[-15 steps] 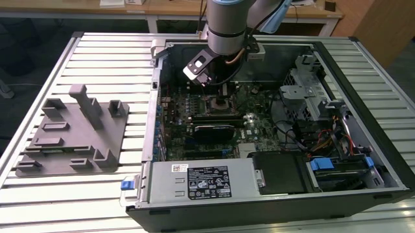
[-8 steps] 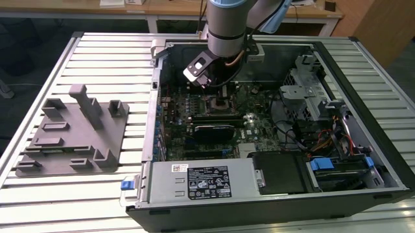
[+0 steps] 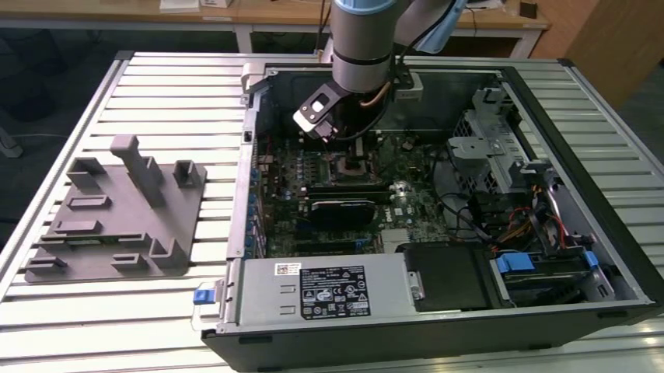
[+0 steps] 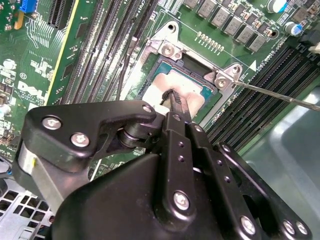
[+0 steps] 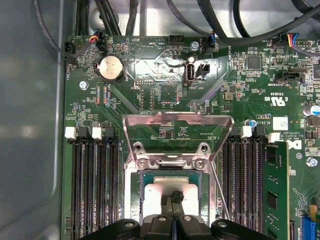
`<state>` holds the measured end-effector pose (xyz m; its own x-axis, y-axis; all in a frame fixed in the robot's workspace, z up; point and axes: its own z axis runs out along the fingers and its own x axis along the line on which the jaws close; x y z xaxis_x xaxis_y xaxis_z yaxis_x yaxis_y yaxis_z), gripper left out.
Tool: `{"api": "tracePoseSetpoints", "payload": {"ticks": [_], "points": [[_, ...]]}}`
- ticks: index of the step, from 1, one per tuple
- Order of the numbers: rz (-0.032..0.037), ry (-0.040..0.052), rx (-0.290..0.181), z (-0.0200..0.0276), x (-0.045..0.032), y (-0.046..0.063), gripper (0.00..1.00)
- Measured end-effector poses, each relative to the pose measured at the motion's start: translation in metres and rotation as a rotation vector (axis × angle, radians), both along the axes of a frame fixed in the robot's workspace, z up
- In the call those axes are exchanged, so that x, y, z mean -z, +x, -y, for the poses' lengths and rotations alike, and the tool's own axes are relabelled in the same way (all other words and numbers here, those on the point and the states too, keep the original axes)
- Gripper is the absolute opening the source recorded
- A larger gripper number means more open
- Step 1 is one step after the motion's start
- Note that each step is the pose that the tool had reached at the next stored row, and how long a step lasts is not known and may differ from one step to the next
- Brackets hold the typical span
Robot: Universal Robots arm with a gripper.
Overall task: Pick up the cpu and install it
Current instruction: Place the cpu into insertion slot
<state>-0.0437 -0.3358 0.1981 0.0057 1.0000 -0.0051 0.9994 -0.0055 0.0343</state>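
Hand (image 4: 172, 101) hangs low inside the open computer case (image 3: 415, 342), fingers pinched narrow together, tips right at the shiny top of the cpu (image 4: 196, 92). That cpu lies flat in the motherboard socket (image 5: 131, 177), whose load plate (image 5: 177, 131) stands open. At nine o'clock from the case in the exterior view, a grey fixture (image 3: 114, 225) sits on the slatted surface (image 3: 166, 85).

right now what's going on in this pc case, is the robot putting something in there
A single robot arm extends down into an open computer case that lies on a slatted table. Its gripper, fingers closed together, has its tip on or just above the cpu. The cpu lies flat in the motherboard socket, and the socket's metal retention frame is swung open. Whether the tip actually touches the chip can't be told.
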Motion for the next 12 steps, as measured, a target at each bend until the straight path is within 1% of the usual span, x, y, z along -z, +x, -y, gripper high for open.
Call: {"api": "tracePoseSetpoints", "payload": {"ticks": [8,12], "points": [[0.0008,0.0012,0.000,-0.0002,-0.0006,0.0001,0.11],[0.0004,0.0006,0.000,-0.0001,-0.0051,0.0001,0.11]]}}
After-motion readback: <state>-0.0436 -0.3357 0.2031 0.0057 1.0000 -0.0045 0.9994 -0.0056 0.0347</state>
